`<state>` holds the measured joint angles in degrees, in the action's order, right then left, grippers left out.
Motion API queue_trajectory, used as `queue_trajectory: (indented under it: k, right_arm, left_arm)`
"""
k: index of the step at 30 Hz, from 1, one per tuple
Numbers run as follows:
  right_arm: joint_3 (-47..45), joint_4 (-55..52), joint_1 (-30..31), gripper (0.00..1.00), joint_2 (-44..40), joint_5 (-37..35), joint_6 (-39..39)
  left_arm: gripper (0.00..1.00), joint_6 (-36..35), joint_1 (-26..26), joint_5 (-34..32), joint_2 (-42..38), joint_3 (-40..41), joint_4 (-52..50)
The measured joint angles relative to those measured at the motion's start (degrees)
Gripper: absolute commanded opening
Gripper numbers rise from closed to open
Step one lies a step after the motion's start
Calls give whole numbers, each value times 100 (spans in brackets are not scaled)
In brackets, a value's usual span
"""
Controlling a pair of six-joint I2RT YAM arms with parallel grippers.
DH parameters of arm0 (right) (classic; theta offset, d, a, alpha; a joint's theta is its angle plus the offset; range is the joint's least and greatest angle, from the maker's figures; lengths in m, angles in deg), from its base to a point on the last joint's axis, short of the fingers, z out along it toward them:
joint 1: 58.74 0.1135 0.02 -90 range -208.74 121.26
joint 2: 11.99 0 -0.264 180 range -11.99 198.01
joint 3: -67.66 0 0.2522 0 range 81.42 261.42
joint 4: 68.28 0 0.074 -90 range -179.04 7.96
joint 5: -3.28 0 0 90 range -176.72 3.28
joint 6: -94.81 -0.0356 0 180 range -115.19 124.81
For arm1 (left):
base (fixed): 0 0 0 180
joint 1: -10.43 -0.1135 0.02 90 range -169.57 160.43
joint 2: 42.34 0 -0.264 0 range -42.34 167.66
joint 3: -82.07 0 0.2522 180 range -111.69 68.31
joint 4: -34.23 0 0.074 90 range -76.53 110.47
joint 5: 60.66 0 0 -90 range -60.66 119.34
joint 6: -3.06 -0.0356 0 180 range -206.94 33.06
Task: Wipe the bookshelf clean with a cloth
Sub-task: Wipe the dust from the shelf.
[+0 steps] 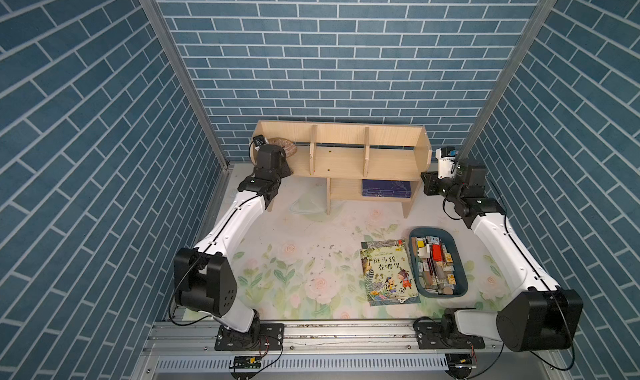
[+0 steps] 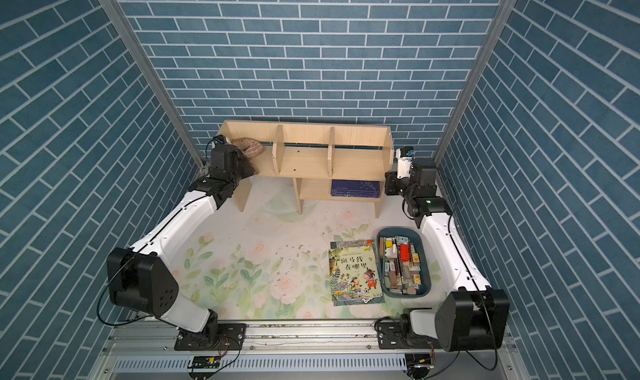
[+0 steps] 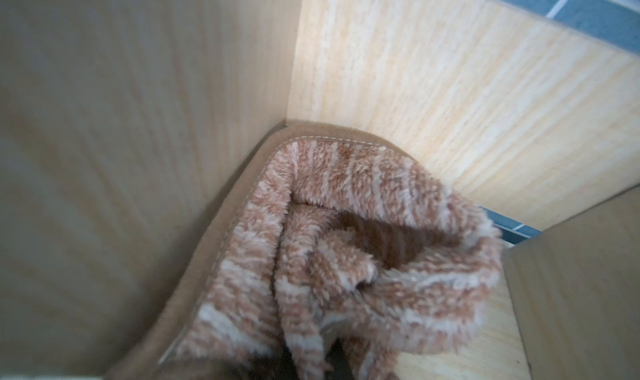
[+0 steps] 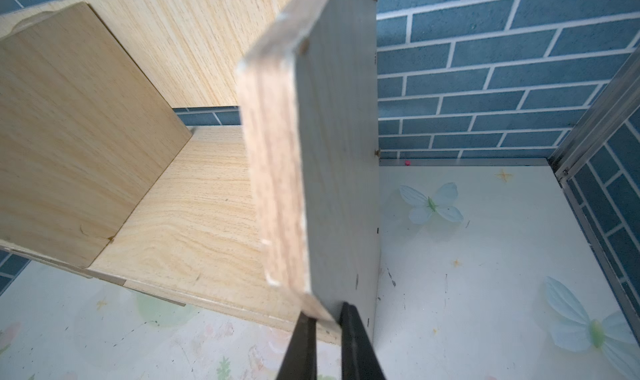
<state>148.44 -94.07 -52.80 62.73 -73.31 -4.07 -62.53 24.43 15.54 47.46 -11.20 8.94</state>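
Observation:
The pale-wood bookshelf (image 1: 339,161) (image 2: 304,161) stands at the back against the brick wall. The tan-and-cream striped cloth (image 1: 286,147) (image 2: 252,148) (image 3: 346,243) lies bunched in the far left compartment of the upper tier, pushed into its back corner. My left gripper (image 3: 304,364) is shut on the cloth; its fingers are mostly buried in the fabric. My right gripper (image 4: 325,314) (image 1: 426,180) is shut on the front edge of the bookshelf's right end panel (image 4: 311,153), one finger on each face.
Dark blue books (image 1: 386,189) lie on the lower shelf. A colourful picture book (image 1: 388,271) lies flat on the floral mat, beside a blue tray (image 1: 429,230) full of small items. Dark crumbs (image 1: 325,257) dot the mat. Brick walls close in behind and at both sides.

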Motion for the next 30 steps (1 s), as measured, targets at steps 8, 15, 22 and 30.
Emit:
queue_trajectory:
  k: [8,15,22,30]
  right_arm:
    - [0,-4,-2,0,-4,11,0]
    - [0,-9,-2,0,-7,11,-2]
    - [0,-13,-2,0,-9,11,-2]
    - [-35,4,-2,0,-35,9,-4]
  left_arm:
    - [0,-90,50,496,669,-997,-94]
    - [0,-87,46,459,1019,-1390,-72]
    - [0,-94,-44,68,861,-997,-70]
    - [0,-109,28,50,643,-680,-17]
